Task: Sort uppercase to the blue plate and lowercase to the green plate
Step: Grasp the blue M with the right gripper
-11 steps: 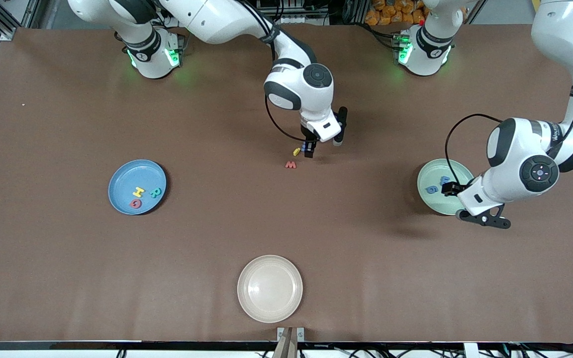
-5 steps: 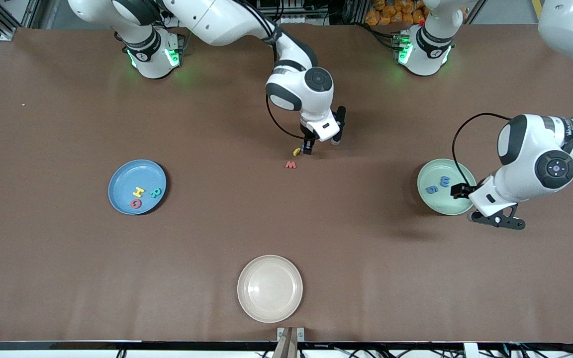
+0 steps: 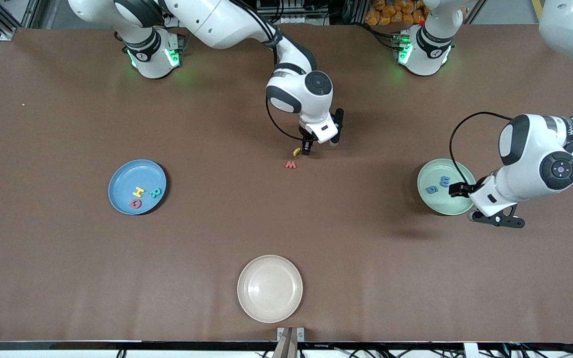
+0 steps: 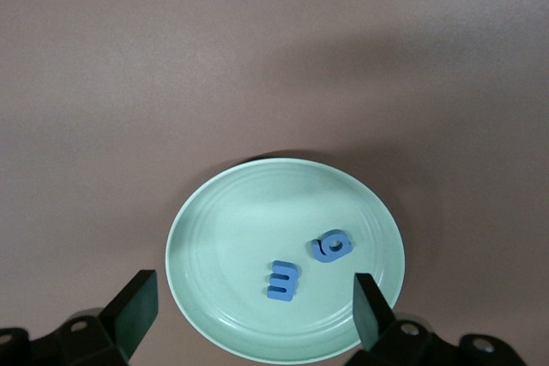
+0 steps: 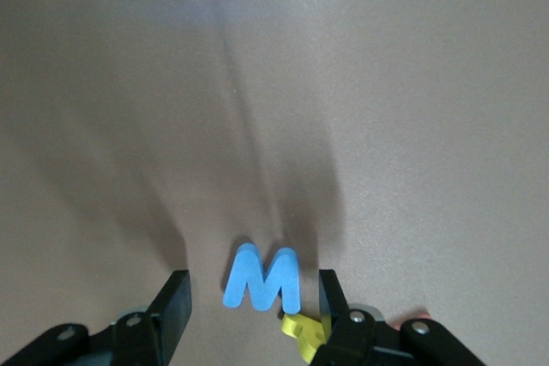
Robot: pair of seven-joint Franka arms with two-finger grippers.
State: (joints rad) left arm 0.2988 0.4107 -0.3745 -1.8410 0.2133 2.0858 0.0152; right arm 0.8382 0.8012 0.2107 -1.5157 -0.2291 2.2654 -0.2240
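Hovering low over the middle of the tabletop [image 3: 67,258], the right claw [image 5: 253,302] has its fingers spread, with the blue W/M [image 5: 262,278] lying flat between them, not pinched. In the right wrist view the small yellow letter [image 5: 304,327] sits just beside the blue W/M, partly hidden by one finger. In the front view the right claw [image 3: 308,147] is down close to the surface, the small yellow letter [image 3: 296,151] just beside it toward the right arm's end, and the red w/m [image 3: 291,164] on the tabletop a bit nearer to the front camera. The blue W/M is hidden under the claw in that view.

The blue plate [image 3: 120,174] sits toward the right arm's end and holds the yellow H [image 3: 138,191], the teal-green R [image 3: 155,193] and the red round G-like letter [image 3: 135,203], all close together.

The green plate [image 3: 428,174] sits toward the left arm's end and holds the blue g [image 3: 431,189] and the blue E-like letter [image 3: 444,181], side by side. The left claw [image 3: 458,190] hangs over the plate's edge. In the left wrist view its fingers [image 4: 133,306] are spread wide and hold nothing, with the green plate [image 4: 214,229], the blue g [image 4: 333,246] and the blue E-like letter [image 4: 284,279] below.

A cream-white plate [image 3: 269,288] lies nearest the front camera, well apart from everything else.
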